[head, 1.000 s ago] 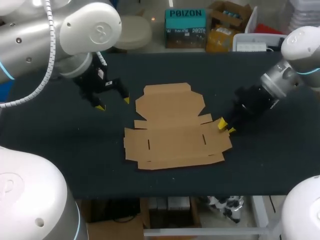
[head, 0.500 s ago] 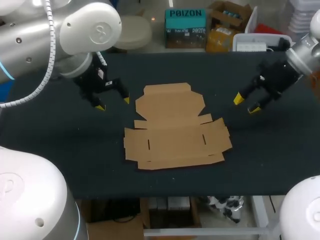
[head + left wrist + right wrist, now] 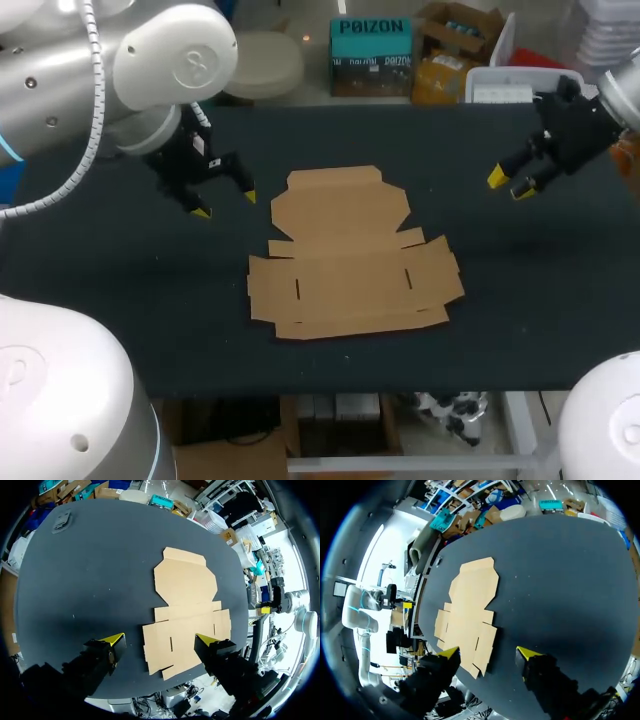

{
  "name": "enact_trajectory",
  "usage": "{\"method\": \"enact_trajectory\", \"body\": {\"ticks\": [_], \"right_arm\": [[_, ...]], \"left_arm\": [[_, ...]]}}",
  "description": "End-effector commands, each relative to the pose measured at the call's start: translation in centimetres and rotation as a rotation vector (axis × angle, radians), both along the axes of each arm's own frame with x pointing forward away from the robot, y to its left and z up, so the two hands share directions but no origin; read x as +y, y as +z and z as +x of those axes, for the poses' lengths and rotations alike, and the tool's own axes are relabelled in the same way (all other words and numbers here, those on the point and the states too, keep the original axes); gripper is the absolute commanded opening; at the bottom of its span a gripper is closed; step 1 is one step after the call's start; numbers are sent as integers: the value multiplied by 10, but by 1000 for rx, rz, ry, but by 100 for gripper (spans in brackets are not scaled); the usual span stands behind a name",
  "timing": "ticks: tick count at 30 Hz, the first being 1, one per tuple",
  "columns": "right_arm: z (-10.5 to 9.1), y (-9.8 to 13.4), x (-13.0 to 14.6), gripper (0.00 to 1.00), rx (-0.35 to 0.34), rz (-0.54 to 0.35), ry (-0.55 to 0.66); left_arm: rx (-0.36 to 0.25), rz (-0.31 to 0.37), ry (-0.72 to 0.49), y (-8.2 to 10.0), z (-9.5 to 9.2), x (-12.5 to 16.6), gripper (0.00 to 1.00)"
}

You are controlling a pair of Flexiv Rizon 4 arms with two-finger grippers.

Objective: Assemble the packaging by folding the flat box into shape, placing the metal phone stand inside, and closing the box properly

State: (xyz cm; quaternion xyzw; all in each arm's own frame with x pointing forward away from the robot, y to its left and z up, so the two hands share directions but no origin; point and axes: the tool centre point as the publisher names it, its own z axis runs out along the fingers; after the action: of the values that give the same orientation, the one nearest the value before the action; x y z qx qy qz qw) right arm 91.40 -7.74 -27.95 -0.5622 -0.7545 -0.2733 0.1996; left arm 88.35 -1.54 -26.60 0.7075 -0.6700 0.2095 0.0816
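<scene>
The left tool (image 3: 225, 205) hangs open and empty over the dark counter (image 3: 130, 300), near the far left corner of the box (image 3: 345, 255). The right tool (image 3: 509, 183), also open and holding nothing, hovers well apart on the other side. The box lies flat and unfolded at mid-counter: plain brown card, a narrower far panel, and a wider near panel with side flaps and two short slits.

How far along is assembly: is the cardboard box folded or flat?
Flat. The cardboard box lies unfolded, its panels spread on the table.
</scene>
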Motion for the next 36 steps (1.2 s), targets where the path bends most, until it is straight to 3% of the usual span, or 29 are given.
{"method": "enact_trajectory", "body": {"ticks": [1, 2, 3, 12, 33, 36], "right_arm": [[2, -3, 6, 26, -21, -11, 4], [4, -4, 8, 2, -25, -5, 10], [5, -5, 9, 0, -38, -4, 9], [14, -11, 23, 0, -35, -4, 9], [14, -11, 23, 0, -35, -4, 9], [13, -16, 26, 0, 49, -63, -86]], "left_arm": [[-29, 11, 18, -10, -9, -5, 0], [-32, 12, 27, -14, -9, -7, 0], [-32, 9, 25, -16, -9, -7, 0], [-32, 22, 3, -34, -4, -8, 0], [-32, 22, 3, -34, -4, -8, 0], [-32, 22, 3, -34, -4, -8, 0]]}}
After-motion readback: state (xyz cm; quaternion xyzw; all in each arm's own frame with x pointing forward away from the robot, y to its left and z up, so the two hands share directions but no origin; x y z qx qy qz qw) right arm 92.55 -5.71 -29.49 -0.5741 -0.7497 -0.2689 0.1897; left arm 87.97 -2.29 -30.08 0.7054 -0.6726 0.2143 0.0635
